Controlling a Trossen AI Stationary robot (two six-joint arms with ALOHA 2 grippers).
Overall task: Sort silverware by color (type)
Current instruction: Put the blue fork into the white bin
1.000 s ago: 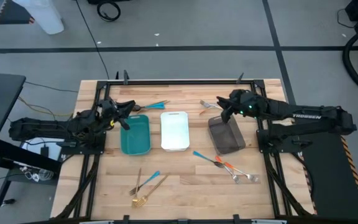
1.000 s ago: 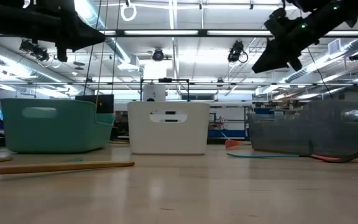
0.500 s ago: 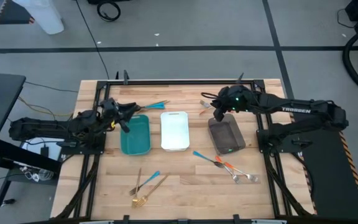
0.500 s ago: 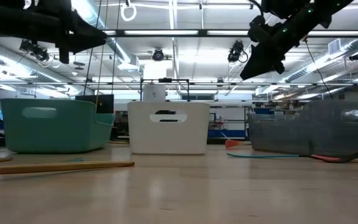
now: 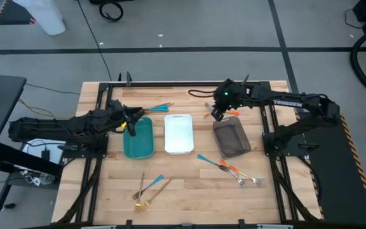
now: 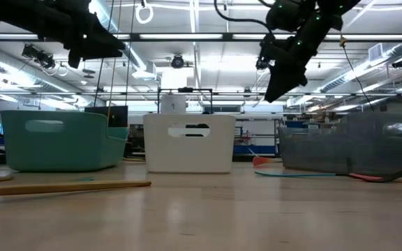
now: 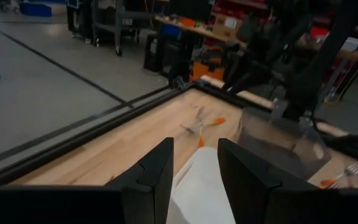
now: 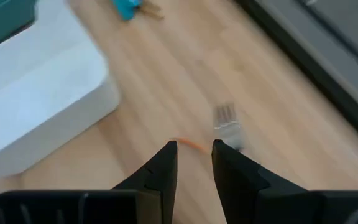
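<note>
Orange-handled fork [image 8: 219, 127] just beyond right fingers [image 8: 166, 168]

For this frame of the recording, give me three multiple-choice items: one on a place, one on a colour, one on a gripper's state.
1. Where is the right gripper?
A. Above the table's far side, by the orange-handled fork, between the white tray and the grey-brown tray
B. Over the near-edge cutlery
C. Inside the teal tray

2. What colour is the middle tray of the three?
A. Teal
B. White
C. Grey-brown

3. How do the right gripper's fingers stand?
A. Shut on a spoon
B. Open, holding nothing
C. Shut on a tray rim

Answers:
1 A: the high view puts it at the far side, next to that fork.
2 B: white sits between teal and grey-brown in the high view.
3 B: the right wrist view shows a gap between the fingers, with bare table and the fork beyond.
</note>
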